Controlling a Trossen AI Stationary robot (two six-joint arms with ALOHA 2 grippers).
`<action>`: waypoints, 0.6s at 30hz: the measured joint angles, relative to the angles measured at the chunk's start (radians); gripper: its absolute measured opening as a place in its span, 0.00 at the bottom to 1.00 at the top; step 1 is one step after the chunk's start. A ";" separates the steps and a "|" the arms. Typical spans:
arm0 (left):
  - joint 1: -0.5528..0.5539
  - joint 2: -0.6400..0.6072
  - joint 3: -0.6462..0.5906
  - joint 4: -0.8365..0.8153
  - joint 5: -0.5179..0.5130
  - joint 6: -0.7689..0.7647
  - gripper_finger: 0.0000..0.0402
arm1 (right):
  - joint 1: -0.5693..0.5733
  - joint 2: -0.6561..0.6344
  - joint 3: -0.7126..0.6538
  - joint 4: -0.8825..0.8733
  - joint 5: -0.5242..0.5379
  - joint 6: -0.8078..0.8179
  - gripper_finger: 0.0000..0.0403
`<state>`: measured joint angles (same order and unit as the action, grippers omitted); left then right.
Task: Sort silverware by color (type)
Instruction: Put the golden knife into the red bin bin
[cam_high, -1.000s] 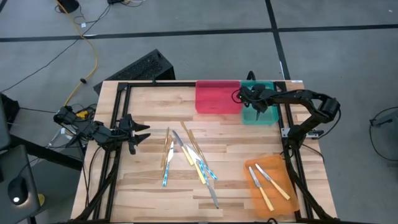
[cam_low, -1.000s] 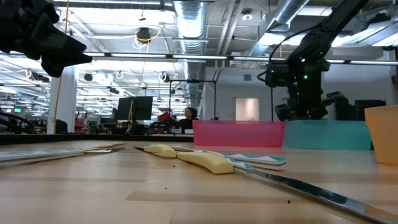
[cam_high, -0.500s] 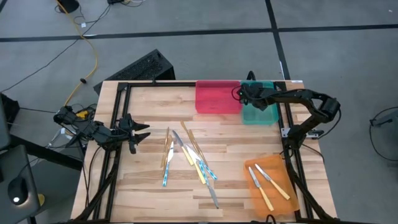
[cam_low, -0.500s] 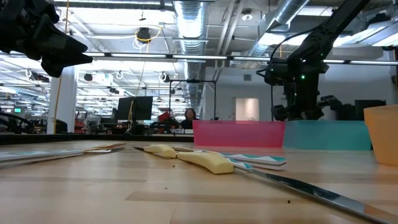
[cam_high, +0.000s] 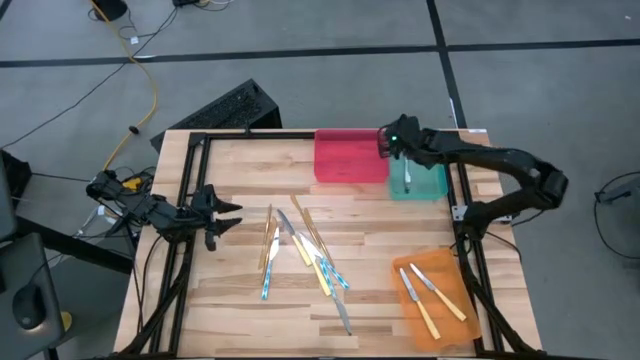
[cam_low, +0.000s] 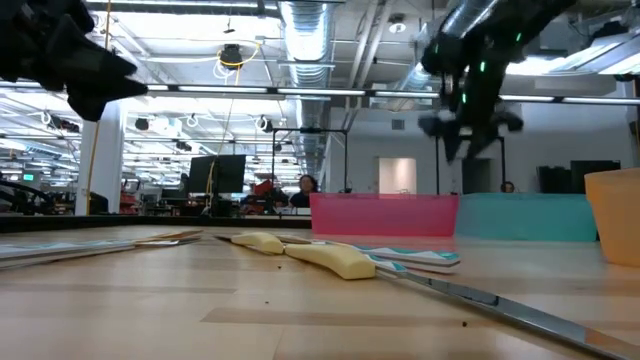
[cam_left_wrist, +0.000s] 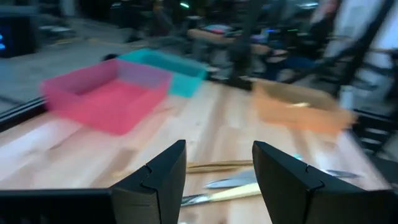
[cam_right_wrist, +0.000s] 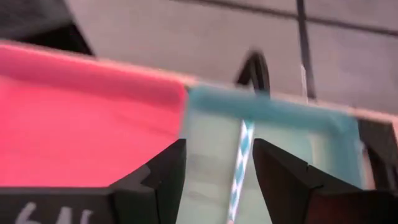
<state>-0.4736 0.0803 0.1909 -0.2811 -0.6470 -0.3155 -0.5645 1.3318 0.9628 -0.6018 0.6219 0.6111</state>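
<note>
My right gripper (cam_high: 386, 148) hangs open above the line where the red tray (cam_high: 348, 158) meets the teal tray (cam_high: 434, 186). In the teal tray lies one light-blue-handled piece (cam_high: 408, 176), which shows between the open fingers in the right wrist view (cam_right_wrist: 240, 163) but well below them. The other silverware (cam_high: 300, 250) lies loose on the middle of the table: yellow-handled knives, blue-handled pieces and thin wooden sticks. My left gripper (cam_high: 230, 214) waits open at the table's left side, pointing toward the pile.
An orange tray (cam_high: 446, 262) at the near right holds two yellow-handled knives (cam_high: 428, 296). A black frame (cam_high: 186, 150) runs along the table's left, far and right edges. Bare wood lies between the pile and the trays.
My right gripper has risen out of the teal tray and spread its fingers. The light-blue-handled piece now lies on the tray's floor, free of the fingers.
</note>
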 joint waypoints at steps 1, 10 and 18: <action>0.000 0.000 0.000 0.022 0.036 0.014 0.42 | 0.021 -0.030 0.015 -0.011 0.001 -0.015 0.51; 0.000 0.114 0.001 0.059 0.130 -0.105 0.42 | 0.273 -0.278 0.058 -0.044 -0.026 0.036 0.50; 0.000 0.419 0.080 0.003 0.137 -0.387 0.42 | 0.492 -0.347 0.058 -0.152 0.018 0.209 0.50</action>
<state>-0.4740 0.4998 0.2710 -0.2777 -0.5099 -0.7029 -0.0727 0.9845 1.0206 -0.7540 0.6401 0.8203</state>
